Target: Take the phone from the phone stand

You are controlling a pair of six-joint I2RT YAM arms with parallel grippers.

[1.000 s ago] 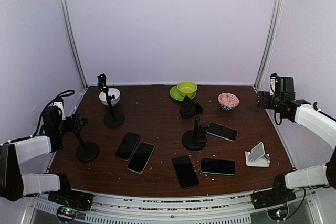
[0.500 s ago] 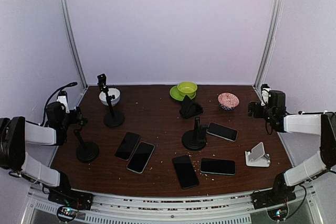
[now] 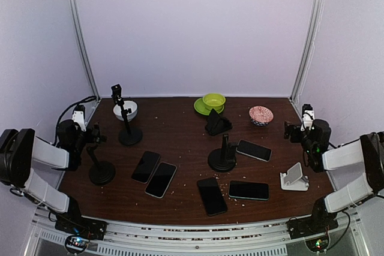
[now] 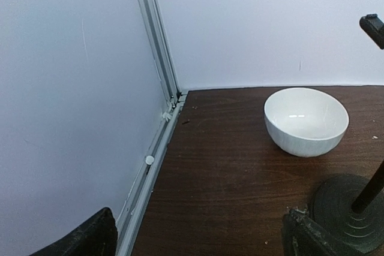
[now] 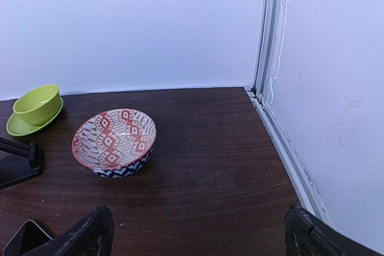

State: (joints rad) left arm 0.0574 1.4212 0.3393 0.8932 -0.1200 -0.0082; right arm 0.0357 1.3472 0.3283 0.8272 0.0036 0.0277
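Left gripper (image 4: 198, 241) released, spread wide, empty, facing white ceramic bowl (image 4: 306, 121). Right gripper (image 5: 198, 238) same, facing red-patterned bowl (image 5: 114, 142). Black phone (image 3: 212, 196) flat on dark wooden table (image 3: 180, 130).

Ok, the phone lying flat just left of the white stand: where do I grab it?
Pinch the phone across its two long edges, coming straight down from above: it lies flat, long axis left-right, bare table along both edges.

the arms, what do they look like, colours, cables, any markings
The left arm and right arm both have white link covers between black joints. A black cable loops above the left wrist. The left gripper and right gripper are black. No markings are visible.
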